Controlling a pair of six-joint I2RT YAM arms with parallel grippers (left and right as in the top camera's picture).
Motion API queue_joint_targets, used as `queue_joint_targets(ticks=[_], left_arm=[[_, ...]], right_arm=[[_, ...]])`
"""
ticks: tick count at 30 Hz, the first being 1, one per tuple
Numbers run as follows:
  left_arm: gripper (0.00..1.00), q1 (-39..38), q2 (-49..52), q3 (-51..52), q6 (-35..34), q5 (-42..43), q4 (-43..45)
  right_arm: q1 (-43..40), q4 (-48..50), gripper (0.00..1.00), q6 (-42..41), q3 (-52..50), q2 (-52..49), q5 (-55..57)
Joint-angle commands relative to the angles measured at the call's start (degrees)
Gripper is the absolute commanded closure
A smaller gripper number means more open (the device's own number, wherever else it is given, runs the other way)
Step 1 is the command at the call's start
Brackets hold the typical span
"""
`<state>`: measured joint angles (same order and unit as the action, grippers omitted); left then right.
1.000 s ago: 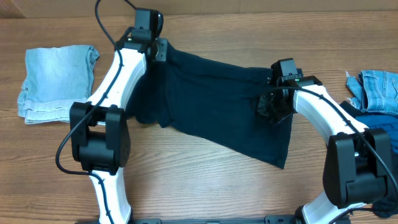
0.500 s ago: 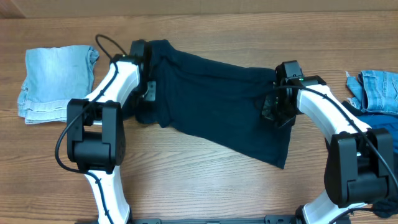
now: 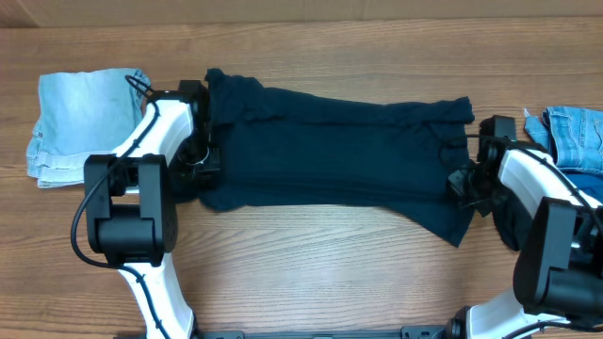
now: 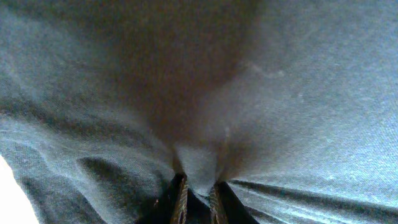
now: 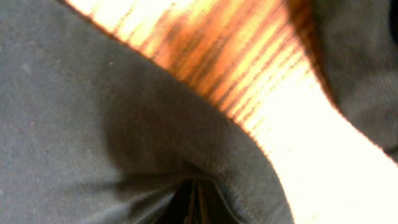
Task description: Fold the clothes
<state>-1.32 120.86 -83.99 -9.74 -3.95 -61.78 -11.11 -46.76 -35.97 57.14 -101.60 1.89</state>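
Note:
A long dark navy garment (image 3: 339,151) of the clothes lies stretched left to right across the wooden table (image 3: 311,264). My left gripper (image 3: 202,158) is at its left end. In the left wrist view that gripper (image 4: 198,190) is shut on a pinched fold of the dark fabric (image 4: 298,93). My right gripper (image 3: 464,179) is at the garment's right end. In the right wrist view it (image 5: 196,198) is shut on the dark cloth (image 5: 93,124), with bare table (image 5: 298,124) behind.
A folded light-blue denim piece (image 3: 85,122) lies at the far left, just beyond the left arm. More light-blue denim (image 3: 577,132) is heaped at the right edge, with darker cloth under it. The table's front strip is bare wood.
The left gripper has come down toward the front and closed on the garment's left end. The right gripper moved right. The dark garment is now pulled out long and flat between them.

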Motion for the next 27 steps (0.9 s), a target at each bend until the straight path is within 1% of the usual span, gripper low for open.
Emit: queue_joint_targets(ticks=[1,3,5,7,8,9,11,14,16,17,20,22,23,27], left_arm=[[0.84,2.0,1.6,2.0,-1.2,-1.7,-0.5],[0.87,2.0,1.5,1.8,-1.2,-1.2,-0.6],[0.87,2.0,0.8,1.0,-1.2,1.1,-0.6],[0.86,1.9,0.0,-0.7,-1.2,3.8,-0.5],[0.85,1.9,-0.3,-1.5,-1.2,4.9,-0.5],[0.84,1.7,-0.7,-2.5,-1.0,5.7,-0.5],[0.82,1.3,-0.9,-4.5,0.1,6.9,-0.8],[0.79,-0.3,-1.0,-8.1,2.9,7.8,-0.6],[0.8,-1.6,-1.0,-9.2,3.8,8.7,2.1],[0.82,-2.8,-1.0,-9.3,3.8,8.9,5.2],[0.91,-6.1,-1.0,-9.1,4.6,8.9,14.5],[0.89,-7.5,-0.9,-9.1,5.1,8.7,20.7],[0.88,-7.8,-0.6,-9.1,5.1,8.4,22.8],[0.88,-7.8,3.2,-9.1,5.2,8.5,28.7]], right_arm=[[-1.1,0.6,0.96,11.4,-0.3,-1.3,3.5],[-0.4,-0.7,0.95,13.4,1.3,-1.3,0.8],[1.2,-2.0,0.9,18.1,3.6,-0.6,-4.2],[4.1,-3.6,0.87,20.2,6.1,1.4,-6.0],[5.4,-3.9,0.84,21.3,7.1,2.4,-7.1],[6.7,-4.3,0.75,21.5,8.3,3.7,-8.1],[9.0,-4.6,0.64,21.4,9.5,5.9,-9.8],[12.3,-3.9,0.61,21.4,9.4,6.3,-14.1],[14.4,-3.0,0.63,21.0,9.3,6.3,-14.2],[15.5,-4.0,0.67,21.0,8.9,6.3,-14.7],[19.6,-5.3,0.69,20.1,3.2,6.3,-14.8],[20.2,-3.5,0.78,16.1,-1.9,6.3,-14.9],[20.2,-1.9,0.79,14.9,-4.1,6.3,-14.9],[20.2,0.5,0.92,14.7,-6.4,6.3,-15.1]])
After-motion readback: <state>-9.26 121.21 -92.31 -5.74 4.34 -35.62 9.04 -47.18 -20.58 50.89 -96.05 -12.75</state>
